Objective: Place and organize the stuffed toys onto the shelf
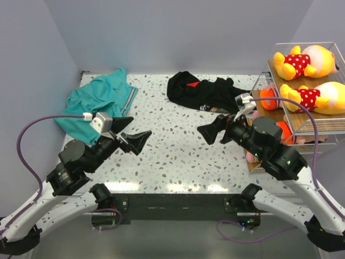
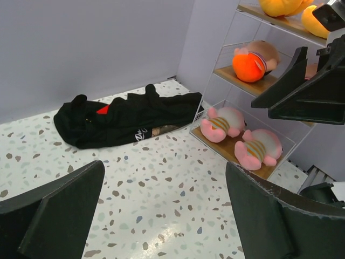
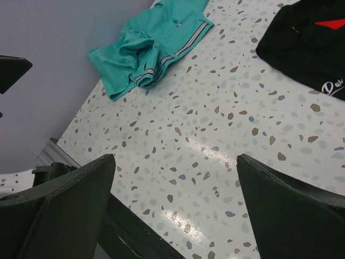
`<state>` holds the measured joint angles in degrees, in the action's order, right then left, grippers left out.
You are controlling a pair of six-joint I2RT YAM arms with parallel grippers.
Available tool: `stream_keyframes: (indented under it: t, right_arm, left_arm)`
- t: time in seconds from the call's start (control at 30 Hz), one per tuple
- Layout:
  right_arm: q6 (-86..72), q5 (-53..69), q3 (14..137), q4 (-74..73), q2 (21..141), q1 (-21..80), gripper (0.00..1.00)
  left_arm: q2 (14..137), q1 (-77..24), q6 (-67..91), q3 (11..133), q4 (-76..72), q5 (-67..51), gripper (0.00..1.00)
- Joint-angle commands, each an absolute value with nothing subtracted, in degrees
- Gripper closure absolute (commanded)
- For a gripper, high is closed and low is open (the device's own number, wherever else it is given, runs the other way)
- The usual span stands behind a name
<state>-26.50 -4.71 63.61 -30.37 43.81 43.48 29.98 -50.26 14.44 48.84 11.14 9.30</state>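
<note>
The shelf [image 1: 289, 122], a white wire rack with wooden tiers, stands at the table's right edge. Two yellow bears [image 1: 302, 62] in red dotted tops lie on its top tier. Two orange dolls lie on the middle tier, and two pink pigs [image 2: 223, 123] lie on the bottom board of the shelf [image 2: 214, 141]. My left gripper [image 1: 142, 124] hovers open over the left-centre of the table, holding nothing. My right gripper [image 1: 213, 125] hovers open just left of the shelf, also holding nothing. Only speckled tabletop shows between the left gripper's [image 2: 164, 167] fingers and the right gripper's [image 3: 175, 159] fingers.
A teal polo shirt [image 1: 99, 97] lies crumpled at the back left. A black garment with a red mark [image 1: 202, 91] lies at the back centre, its end touching the shelf's foot. Grey walls close the table on three sides.
</note>
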Motion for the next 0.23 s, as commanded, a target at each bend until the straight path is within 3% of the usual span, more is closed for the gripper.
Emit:
stream_keyframes:
  t: [0.0,0.2]
  right_arm:
    - [-27.51,-4.22,63.54,-27.69,43.86,43.59,0.01]
    - [-27.24,-3.16,62.93,-26.72,44.65,43.51,0.01]
  left_arm:
    - [30.67,-50.01,15.12,49.31,7.56,8.35,0.0]
    - [31.11,-50.01,14.94,48.52,6.33,7.73,0.0]
